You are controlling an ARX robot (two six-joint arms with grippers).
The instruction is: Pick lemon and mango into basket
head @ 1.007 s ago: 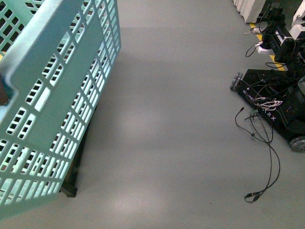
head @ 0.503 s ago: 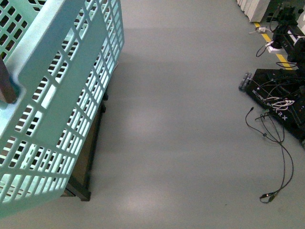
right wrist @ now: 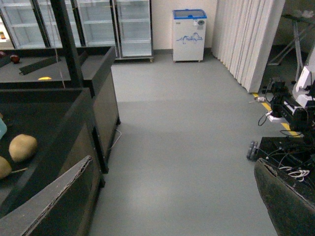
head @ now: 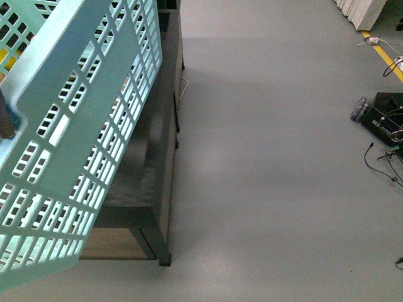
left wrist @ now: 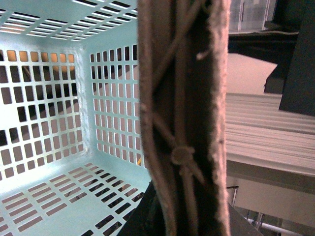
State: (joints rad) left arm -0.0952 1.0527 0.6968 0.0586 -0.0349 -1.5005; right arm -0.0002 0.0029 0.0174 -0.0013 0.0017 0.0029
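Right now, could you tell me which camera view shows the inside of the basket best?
The left wrist view: it looks into the basket, showing slotted floor and walls, though a brown strip blocks part. The front view shows mostly its outer side; the right wrist view, nothing clear.

grey floor (head: 264,157) carries everything. dark stand (head: 160,157) sits on it, left part hidden behind the basket (head: 75,126); pale wooden board (head: 110,244) low in its frame. far right on the floor: black wheeled base (head: 384,116), loose cables (head: 381,157) just beside it, yellow line (head: 384,53) past that. right wrist view: the stand's near bin holds two tan fruits (right wrist: 22,146). farther bin top has a small yellow piece (right wrist: 44,78) and a dark red round thing (right wrist: 15,58), too small to identify. white chest freezer (right wrist: 189,34) stands on the floor by the back wall.
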